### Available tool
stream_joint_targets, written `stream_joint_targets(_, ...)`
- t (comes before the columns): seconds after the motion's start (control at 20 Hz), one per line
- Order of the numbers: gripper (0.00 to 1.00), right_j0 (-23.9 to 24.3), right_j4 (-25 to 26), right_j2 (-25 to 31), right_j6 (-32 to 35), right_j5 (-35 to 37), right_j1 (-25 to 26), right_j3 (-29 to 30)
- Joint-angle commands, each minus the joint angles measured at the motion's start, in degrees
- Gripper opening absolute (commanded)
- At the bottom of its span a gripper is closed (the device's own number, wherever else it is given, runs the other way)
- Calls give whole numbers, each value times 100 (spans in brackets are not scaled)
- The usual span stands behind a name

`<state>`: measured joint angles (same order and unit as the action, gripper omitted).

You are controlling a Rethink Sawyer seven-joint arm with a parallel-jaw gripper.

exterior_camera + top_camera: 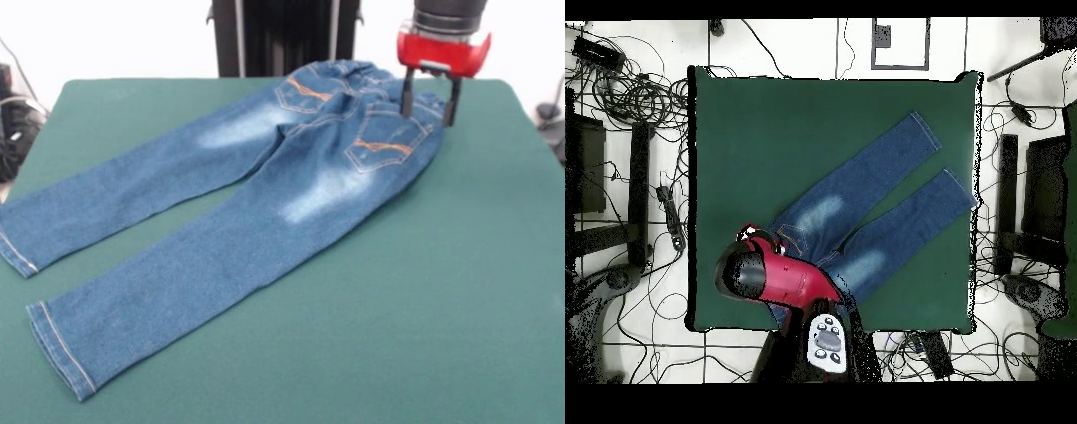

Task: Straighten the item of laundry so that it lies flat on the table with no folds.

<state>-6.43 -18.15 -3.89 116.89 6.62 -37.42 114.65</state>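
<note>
The blue jeans lie spread on the green table, back pockets up. The waistband is at the far right near the robot. Both legs run toward the near left, side by side, and look mostly flat. The waist area shows some wrinkles. My gripper hangs over the waistband's right corner, its two black fingers apart with the tips at or just above the cloth. In the overhead view the jeans run diagonally, and the red arm covers the waist end, hiding the gripper.
The robot's black pedestal stands behind the table's far edge. Cables and equipment lie on the floor all round the table. Bare green cloth lies beside the jeans.
</note>
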Motion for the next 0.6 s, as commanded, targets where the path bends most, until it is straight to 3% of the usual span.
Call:
stream_joint_targets(0.05,100,-116,-438,227,1130,365,785,-613)
stream_joint_targets(0.6,100,569,0,532,725,-193,1287,-627)
